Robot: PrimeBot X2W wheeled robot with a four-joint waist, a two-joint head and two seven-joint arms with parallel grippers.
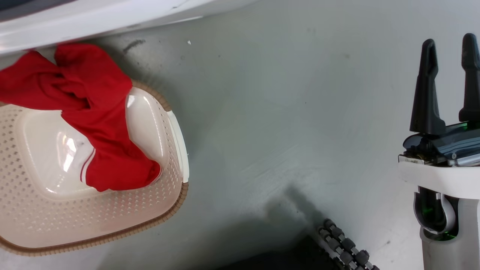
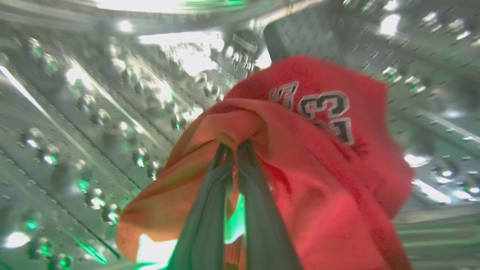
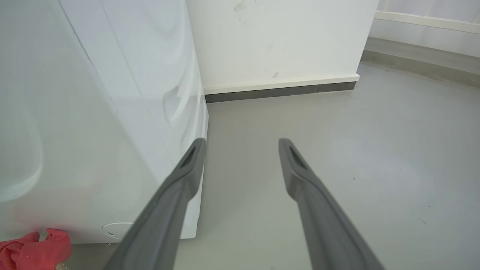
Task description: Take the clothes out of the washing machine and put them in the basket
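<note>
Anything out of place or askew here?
Yes: the red garment in the basket isn't fully in. Its upper half drapes over the brown rim toward the washing machine, so part lies outside. Nothing else stands out.

Soft red garment with white striped trim (image 1: 101, 127) flops half over the brown-rimmed cream perforated plastic basket (image 1: 112, 221). Another red number-printed garment (image 2: 318, 157) is bunched up inside the perforated steel drum (image 2: 93, 112) of the big white washing machine (image 3: 93, 112).

clothes (image 1: 97, 123): bright red, white striped trim
jersey (image 2: 337, 168): red, black-and-white numerals
basket (image 1: 112, 217): cream, dotted with holes, brown rim
drum (image 2: 93, 131): shiny steel, perforated
washer (image 3: 93, 131): white
floor (image 1: 281, 112): pale grey, dark scuffs
</note>
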